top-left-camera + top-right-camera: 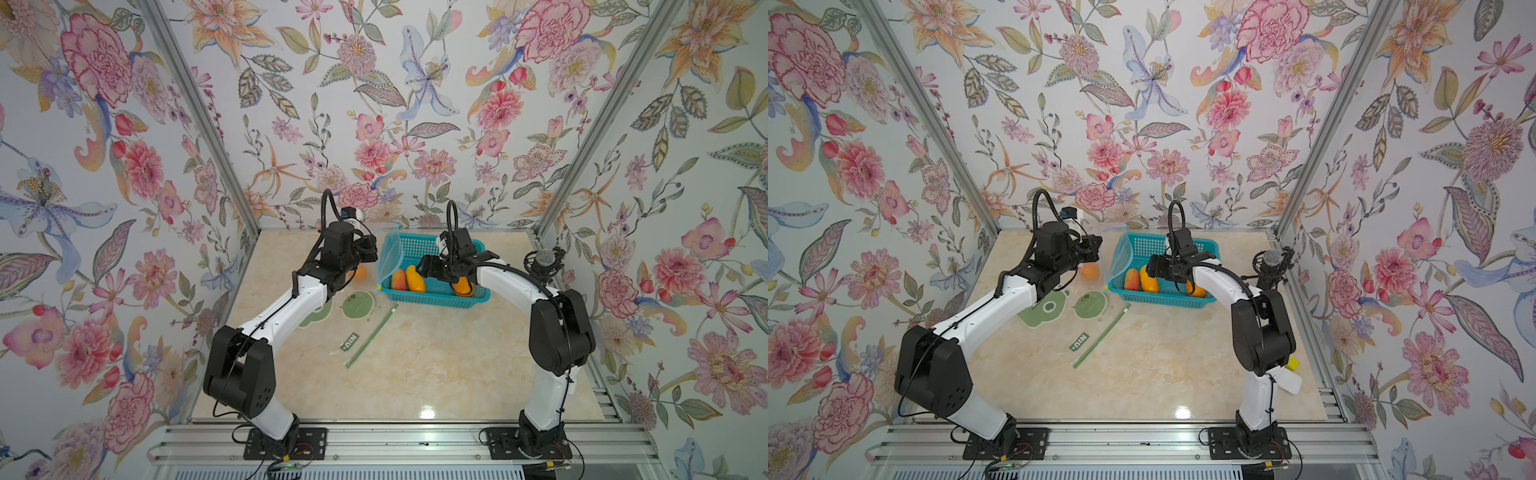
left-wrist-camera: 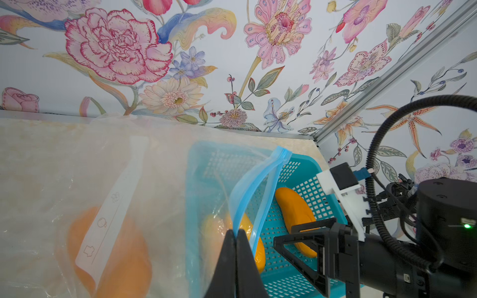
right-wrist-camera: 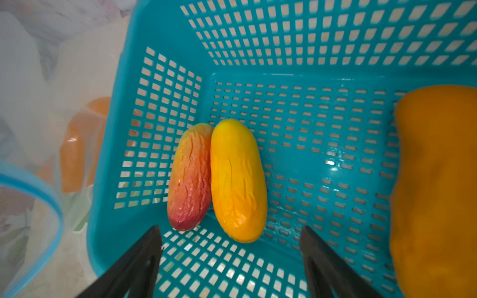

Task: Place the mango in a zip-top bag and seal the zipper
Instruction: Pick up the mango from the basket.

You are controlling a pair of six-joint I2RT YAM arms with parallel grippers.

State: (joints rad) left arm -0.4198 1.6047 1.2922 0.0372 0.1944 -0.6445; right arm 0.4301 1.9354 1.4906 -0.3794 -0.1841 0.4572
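left gripper (image 2: 236,236) pinches zip-top bag (image 2: 165,167) rim | right gripper (image 3: 231,228) spread over yellow mango (image 3: 237,180) | straddle its narrow width

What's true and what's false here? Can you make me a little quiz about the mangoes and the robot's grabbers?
1. The orange mango is in the basket. True.
2. The right gripper holds a mango. False: it is open and empty, over the basket.
3. The left gripper pinches the bag at its blue rim. True.
4. The red mango lies apart from the yellow mango. False: they touch, side by side.
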